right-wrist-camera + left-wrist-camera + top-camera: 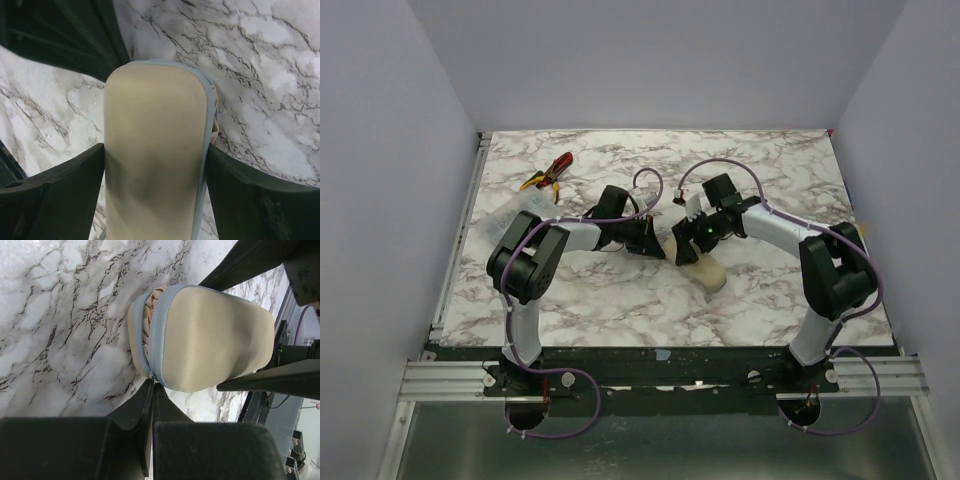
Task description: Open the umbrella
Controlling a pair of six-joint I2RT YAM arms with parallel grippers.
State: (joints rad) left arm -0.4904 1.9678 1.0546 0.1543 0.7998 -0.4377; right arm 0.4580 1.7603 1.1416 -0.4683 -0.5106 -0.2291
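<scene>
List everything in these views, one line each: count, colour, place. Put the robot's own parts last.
umbrella: one, beige with grey-blue edging, closed, mid-table between the two grippers
pliers: one, red-and-yellow handles, far left of the table, apart from the arms
table: one, white marble pattern with dark veins, under everything
walls: three, pale grey-lilac, on the left, far and right sides
left arm: one, black and white with a purple cable, based at the near edge
right arm: one, same colours, based at the near edge
left gripper: one, black, fingers closed together, tips at the umbrella's edging; whether they pinch it cannot be told
right gripper: one, black, closing on the umbrella's two sides
</scene>
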